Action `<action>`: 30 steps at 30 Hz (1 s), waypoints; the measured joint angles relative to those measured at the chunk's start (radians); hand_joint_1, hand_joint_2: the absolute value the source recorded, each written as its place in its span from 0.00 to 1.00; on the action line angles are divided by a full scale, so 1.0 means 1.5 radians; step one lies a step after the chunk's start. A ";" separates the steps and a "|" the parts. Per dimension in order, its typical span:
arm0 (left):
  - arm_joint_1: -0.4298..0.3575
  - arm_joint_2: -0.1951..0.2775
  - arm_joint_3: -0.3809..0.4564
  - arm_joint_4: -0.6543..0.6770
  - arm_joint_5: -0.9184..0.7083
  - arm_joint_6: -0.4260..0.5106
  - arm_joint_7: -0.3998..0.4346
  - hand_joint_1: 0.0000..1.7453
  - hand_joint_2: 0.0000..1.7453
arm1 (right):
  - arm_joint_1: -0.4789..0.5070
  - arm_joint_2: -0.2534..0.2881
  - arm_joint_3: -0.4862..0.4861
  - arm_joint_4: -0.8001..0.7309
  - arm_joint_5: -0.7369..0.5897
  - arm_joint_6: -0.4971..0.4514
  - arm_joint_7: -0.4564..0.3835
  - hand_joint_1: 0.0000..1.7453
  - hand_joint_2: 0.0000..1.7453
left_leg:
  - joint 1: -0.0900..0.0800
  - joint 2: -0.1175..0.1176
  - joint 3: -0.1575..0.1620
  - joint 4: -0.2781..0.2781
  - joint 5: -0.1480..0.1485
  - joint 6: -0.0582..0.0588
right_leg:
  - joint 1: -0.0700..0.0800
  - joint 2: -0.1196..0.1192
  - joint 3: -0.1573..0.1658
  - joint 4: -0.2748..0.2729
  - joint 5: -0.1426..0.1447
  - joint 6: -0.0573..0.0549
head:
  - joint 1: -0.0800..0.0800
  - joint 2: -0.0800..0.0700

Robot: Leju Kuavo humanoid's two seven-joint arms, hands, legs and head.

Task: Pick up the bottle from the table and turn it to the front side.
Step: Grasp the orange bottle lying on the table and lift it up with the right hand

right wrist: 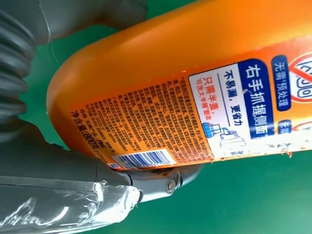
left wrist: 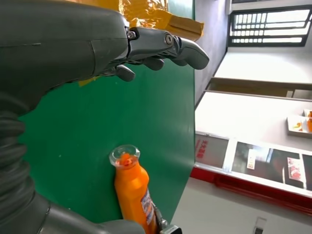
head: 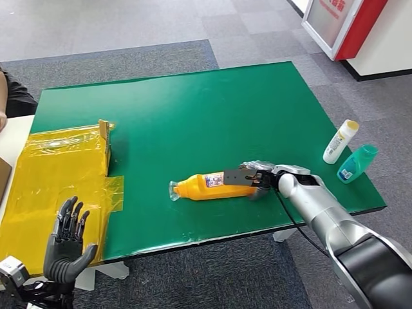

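Note:
An orange bottle (head: 204, 185) with a clear cap lies on its side near the front of the green table (head: 194, 103), cap pointing left. My right hand (head: 252, 177) grips its base end from the right, fingers laid over the body. In the right wrist view the bottle (right wrist: 176, 87) shows its back label with barcode, and the right hand (right wrist: 73, 175) has its thumb pressed against it. My left hand (head: 65, 241) hovers with fingers spread and nothing in it, at the front left over yellow film. In the left wrist view that left hand (left wrist: 73, 44) is in front of the bottle (left wrist: 134, 195).
A yellow film-wrapped box (head: 53, 180) with a raised cardboard flap (head: 103, 145) covers the table's left part. A white bottle (head: 340, 141) and a teal bottle (head: 357, 163) stand at the right edge. A person's arm (head: 9, 96) shows at far left. A red-and-white stand (head: 340, 26) is behind.

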 joint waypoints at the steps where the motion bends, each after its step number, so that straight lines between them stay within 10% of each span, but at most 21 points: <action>1: 0.000 0.000 -0.001 0.000 0.000 0.000 0.000 0.00 1.00 | -0.001 0.000 0.001 0.002 -0.002 -0.002 -0.001 1.00 1.00 | 0.000 0.000 0.000 0.000 0.000 0.000 | 0.000 0.000 0.000 0.000 0.000 0.000 | 0.000 0.000; 10: 0.001 0.001 -0.001 0.000 0.004 0.003 0.000 0.00 1.00 | 0.018 -0.009 0.009 -0.014 -0.042 -0.044 -0.018 1.00 1.00 | 0.000 0.000 0.000 0.000 0.000 0.000 | 0.000 0.000 0.000 0.000 0.000 0.000 | 0.000 0.000; 18: 0.015 -0.012 0.026 -0.003 0.028 -0.046 0.000 0.00 1.00 | 0.148 -0.021 -0.021 -0.223 -0.130 -0.164 -0.022 1.00 1.00 | 0.000 -0.001 -0.001 0.000 0.000 0.000 | 0.000 0.000 0.000 0.000 -0.001 0.000 | 0.000 0.000; 30: 0.003 -0.073 0.068 -0.040 0.084 -0.098 0.140 0.00 1.00 | 0.344 0.123 -0.078 -0.470 -0.218 -0.203 -0.142 1.00 1.00 | 0.000 -0.001 -0.001 0.000 -0.001 -0.001 | 0.001 -0.001 -0.001 0.000 -0.002 -0.001 | 0.000 0.000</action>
